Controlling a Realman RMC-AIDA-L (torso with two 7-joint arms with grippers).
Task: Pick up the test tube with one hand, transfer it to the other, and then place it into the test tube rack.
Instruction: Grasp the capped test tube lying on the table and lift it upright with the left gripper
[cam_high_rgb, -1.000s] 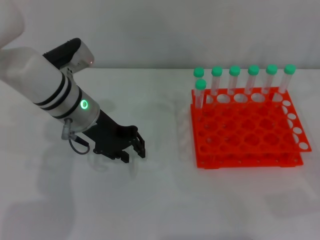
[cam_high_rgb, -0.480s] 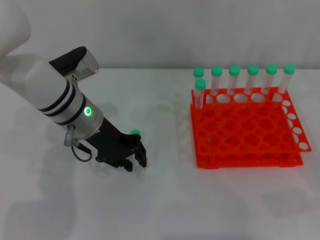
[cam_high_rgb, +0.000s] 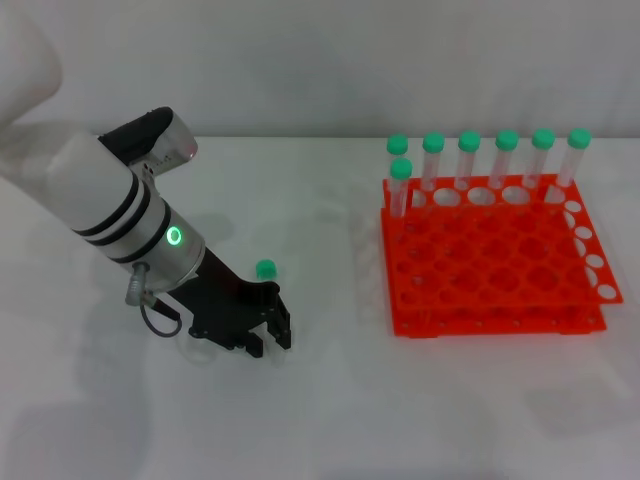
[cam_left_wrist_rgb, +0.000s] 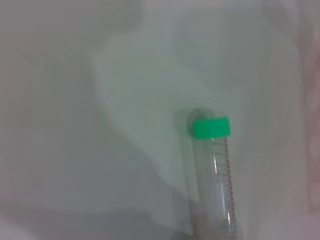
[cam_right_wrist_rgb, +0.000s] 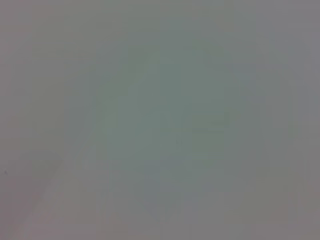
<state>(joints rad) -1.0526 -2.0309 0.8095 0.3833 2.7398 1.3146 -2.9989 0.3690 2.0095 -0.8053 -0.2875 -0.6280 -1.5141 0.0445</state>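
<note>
A plain white worktop fills the head view, meeting a pale grey wall along the upper part of the frame. At the right of the frame stands the orange-red test tube rack, two tiers with a grid of round holes. Seven green-capped tubes stand upright in it: six in a line along its far edge and one more just in front of that line at the rack's left corner. The holes nearer the camera hold nothing that can be seen.

At the left of the frame the left arm, thick and white with black bands and a glowing green ring, slants down from the upper left toward the centre. Its black left tool sits low over the worktop, well apart from the rack, fingers pointing down and to the right.

The test tube shows only as a green cap just above the tool's black body; the rest is hidden behind it. In the left wrist view the test tube appears as a clear graduated barrel with its green cap at the far end, lying against the white surface. Whether the tool's fingers grip it cannot be told.

The right wrist view shows only a blank grey field, and the right arm appears in no picture.
</note>
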